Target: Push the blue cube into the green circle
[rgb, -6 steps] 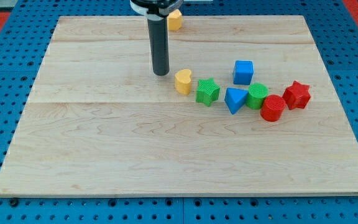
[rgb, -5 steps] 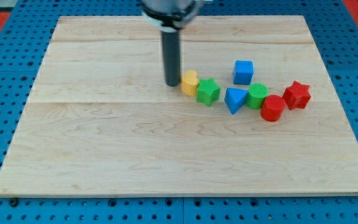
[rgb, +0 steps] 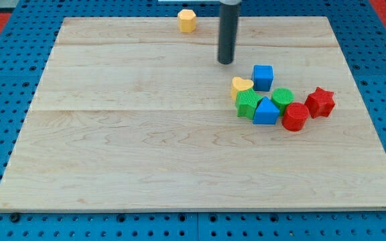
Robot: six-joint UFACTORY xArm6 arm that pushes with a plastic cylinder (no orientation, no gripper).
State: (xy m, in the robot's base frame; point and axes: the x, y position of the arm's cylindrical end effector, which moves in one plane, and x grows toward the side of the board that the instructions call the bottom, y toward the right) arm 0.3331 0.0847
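The blue cube [rgb: 263, 77] sits right of the board's middle. The green circle [rgb: 283, 99] lies just below and right of it, a small gap apart. My tip [rgb: 226, 61] is up and to the left of the blue cube, clear of every block. A yellow heart [rgb: 241, 86] sits left of the cube, nearly touching it. A green star [rgb: 248, 104] and a blue triangle [rgb: 266, 112] are packed below the heart, against the green circle.
A red cylinder [rgb: 294, 116] and a red star [rgb: 320, 102] lie right of the green circle. A yellow hexagon [rgb: 187, 21] sits near the board's top edge. The wooden board [rgb: 112, 147] is ringed by blue pegboard.
My tip moved right and up, away from the blocks. The yellow heart, green star and blue triangle have been shoved right into a tight cluster next to the blue cube and green circle.
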